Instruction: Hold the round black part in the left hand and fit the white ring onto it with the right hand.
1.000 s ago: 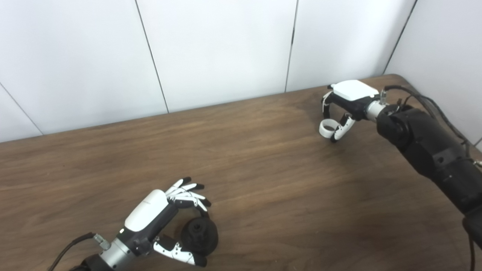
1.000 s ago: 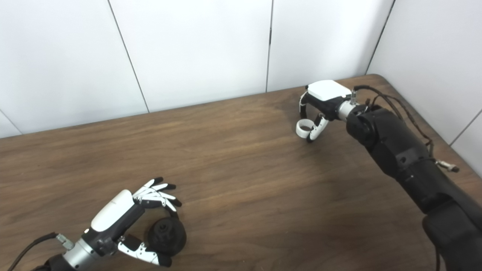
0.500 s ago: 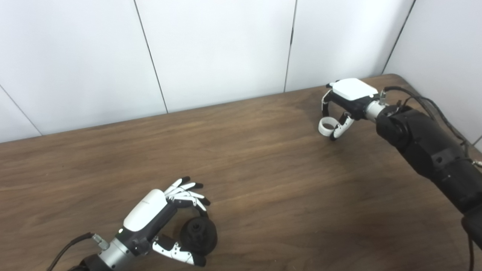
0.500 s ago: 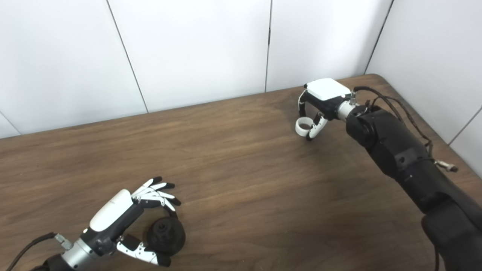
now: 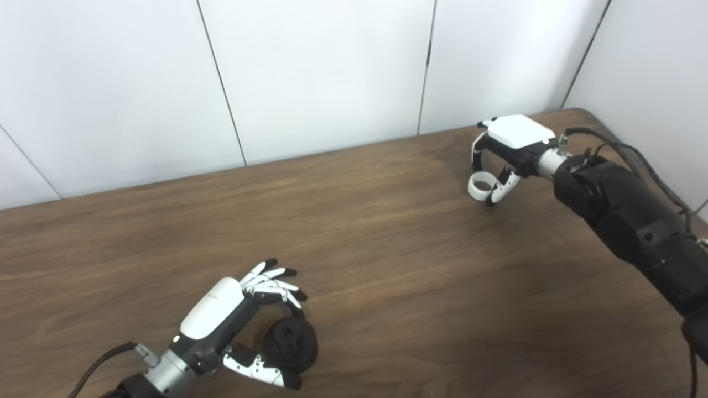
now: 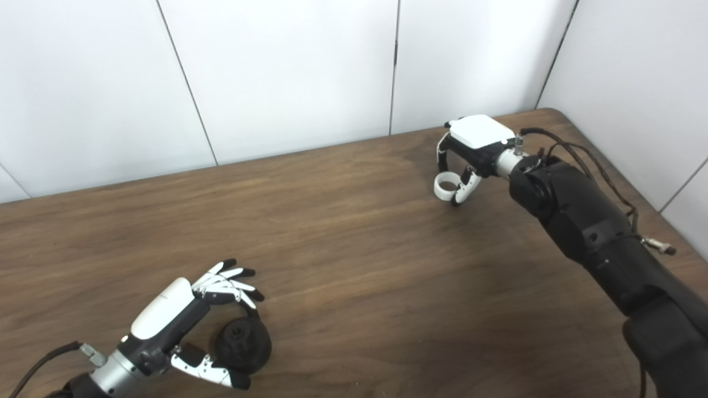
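White ring point(image 5: 480, 186) far right on table point(image 5: 387, 249), pinched in right hand point(image 5: 506, 157) fingers; judged light, stiff, slippery, so I gripped rim. Black part point(image 5: 290, 345) near left, cupped in left hand point(image 5: 232, 326), fingers half-spread.

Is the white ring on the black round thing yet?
Not yet. The white ring is far across the table at the right hand, while the round black part sits by the left hand.

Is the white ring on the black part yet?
No, the white ring sits at the right hand, far across the table from the black part.
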You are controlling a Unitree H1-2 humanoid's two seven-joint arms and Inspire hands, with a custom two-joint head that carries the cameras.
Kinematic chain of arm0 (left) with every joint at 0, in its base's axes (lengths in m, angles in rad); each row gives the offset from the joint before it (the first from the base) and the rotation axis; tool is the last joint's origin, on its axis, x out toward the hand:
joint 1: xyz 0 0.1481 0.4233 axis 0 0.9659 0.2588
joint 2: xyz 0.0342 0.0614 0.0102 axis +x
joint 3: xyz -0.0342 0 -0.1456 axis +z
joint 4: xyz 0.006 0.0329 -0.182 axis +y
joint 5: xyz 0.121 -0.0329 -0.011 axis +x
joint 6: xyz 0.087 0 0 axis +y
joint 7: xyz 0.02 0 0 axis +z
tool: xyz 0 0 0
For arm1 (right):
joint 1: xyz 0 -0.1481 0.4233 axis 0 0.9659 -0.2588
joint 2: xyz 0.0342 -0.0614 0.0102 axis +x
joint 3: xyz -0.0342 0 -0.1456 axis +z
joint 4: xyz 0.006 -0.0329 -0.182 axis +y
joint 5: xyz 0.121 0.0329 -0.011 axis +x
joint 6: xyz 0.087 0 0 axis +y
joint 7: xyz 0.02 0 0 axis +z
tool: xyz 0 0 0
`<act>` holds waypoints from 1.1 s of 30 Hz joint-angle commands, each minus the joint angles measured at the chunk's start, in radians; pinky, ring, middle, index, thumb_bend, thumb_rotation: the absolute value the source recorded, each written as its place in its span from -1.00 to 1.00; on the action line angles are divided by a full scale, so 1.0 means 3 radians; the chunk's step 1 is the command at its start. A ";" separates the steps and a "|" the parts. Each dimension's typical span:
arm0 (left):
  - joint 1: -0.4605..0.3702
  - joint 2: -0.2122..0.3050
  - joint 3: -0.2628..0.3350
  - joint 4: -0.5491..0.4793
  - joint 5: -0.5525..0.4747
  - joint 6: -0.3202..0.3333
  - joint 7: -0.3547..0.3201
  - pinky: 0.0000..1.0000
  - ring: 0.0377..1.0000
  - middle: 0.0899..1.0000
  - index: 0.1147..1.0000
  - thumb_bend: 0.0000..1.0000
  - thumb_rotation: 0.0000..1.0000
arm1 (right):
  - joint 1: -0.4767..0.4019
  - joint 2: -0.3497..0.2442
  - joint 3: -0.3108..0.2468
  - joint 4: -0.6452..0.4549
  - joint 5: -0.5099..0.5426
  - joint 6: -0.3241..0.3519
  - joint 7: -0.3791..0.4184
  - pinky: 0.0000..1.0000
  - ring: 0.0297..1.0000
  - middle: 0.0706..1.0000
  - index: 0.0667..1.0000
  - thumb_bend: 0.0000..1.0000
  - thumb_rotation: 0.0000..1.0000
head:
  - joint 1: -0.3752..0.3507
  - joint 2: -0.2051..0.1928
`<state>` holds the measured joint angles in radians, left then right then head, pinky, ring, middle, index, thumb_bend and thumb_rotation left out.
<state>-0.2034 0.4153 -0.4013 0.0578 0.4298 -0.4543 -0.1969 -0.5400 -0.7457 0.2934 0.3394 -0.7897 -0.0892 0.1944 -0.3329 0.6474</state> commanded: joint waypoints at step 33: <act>-0.0576 -0.0094 -0.0569 0.1019 0.0358 -0.0051 0.0754 1.00 0.79 0.40 -0.17 0.05 -0.88 | -0.0224 0.0196 -0.0299 -0.1871 0.0873 -0.0261 0.0827 1.00 0.90 0.42 -0.12 0.05 -0.73 | 0.0324 0.0105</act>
<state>-0.3787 0.3795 -0.5634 0.3150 0.5022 -0.4856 0.0413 -0.5607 -0.6891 0.2244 -0.1765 -0.5554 -0.1611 0.4419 -0.2408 0.6750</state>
